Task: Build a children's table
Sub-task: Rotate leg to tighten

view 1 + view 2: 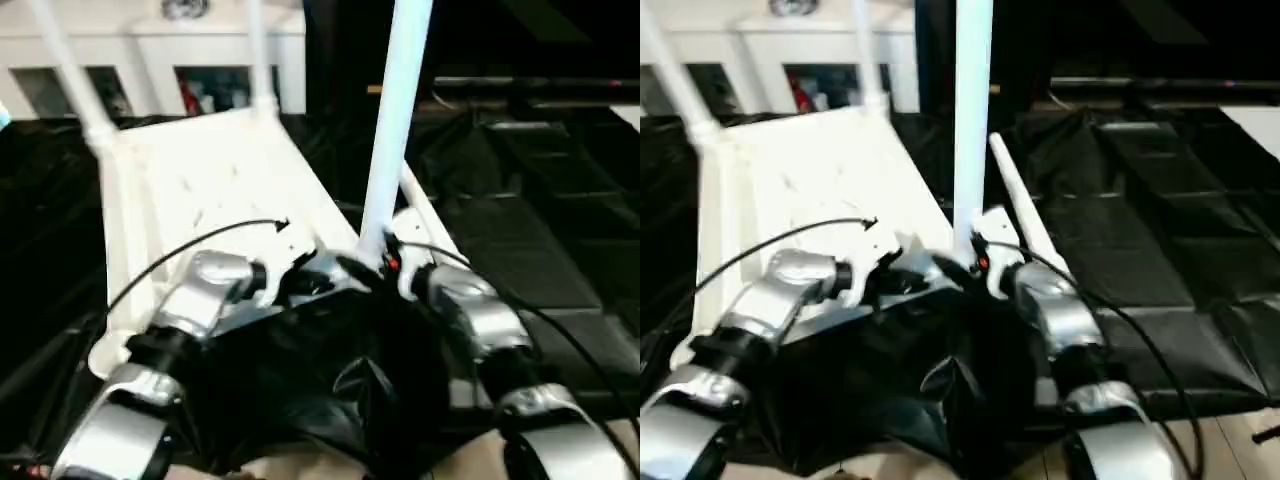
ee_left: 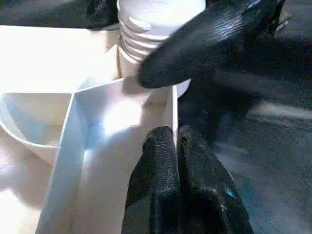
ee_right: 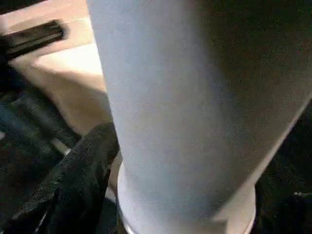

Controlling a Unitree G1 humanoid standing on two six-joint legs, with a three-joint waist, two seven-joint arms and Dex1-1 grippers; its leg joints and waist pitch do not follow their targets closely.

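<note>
Your left gripper [image 2: 176, 146] has its fingers pressed together on the thin rim wall of the upturned tabletop [image 1: 215, 180], just beside the near corner socket. Your right gripper [image 1: 385, 258] sits at the foot of the upright leg [image 1: 393, 120] standing there; its fingers stand about half open.

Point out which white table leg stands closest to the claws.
The near-right leg, standing upright in its corner socket right at the right claw. The two other upright legs stand at the tabletop's far end.
</note>
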